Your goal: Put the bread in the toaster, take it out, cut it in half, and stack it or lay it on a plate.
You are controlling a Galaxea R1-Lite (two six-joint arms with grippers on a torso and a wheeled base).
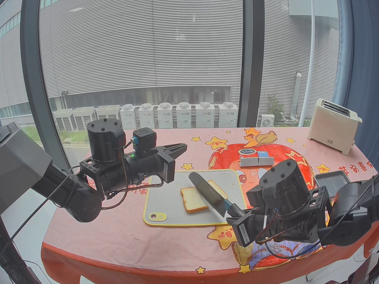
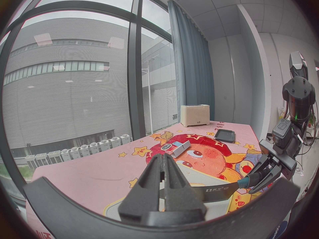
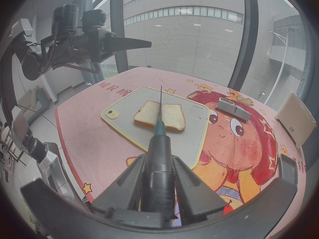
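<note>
Bread slice (image 1: 193,201): flat on cutting board (image 1: 166,198), mid-desk (image 1: 118,233).
Knife (image 1: 208,191): handle pinched in right gripper (image 3: 159,158), blade over the slice; contact not discernible.
Left gripper (image 1: 179,147): fingers pressed together, empty, raised near the board.
Risk: nothing pins the slice, so a drawn blade may drag it and skew the cut.
Right wrist view shows the blade centred on the slice; in the head view the blade hides that middle.

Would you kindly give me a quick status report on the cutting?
Left gripper shut, empty, raised at cutting board's left edge. Right gripper shut on knife, blade lined up over bread's middle. Nothing blocking the cut.
</note>
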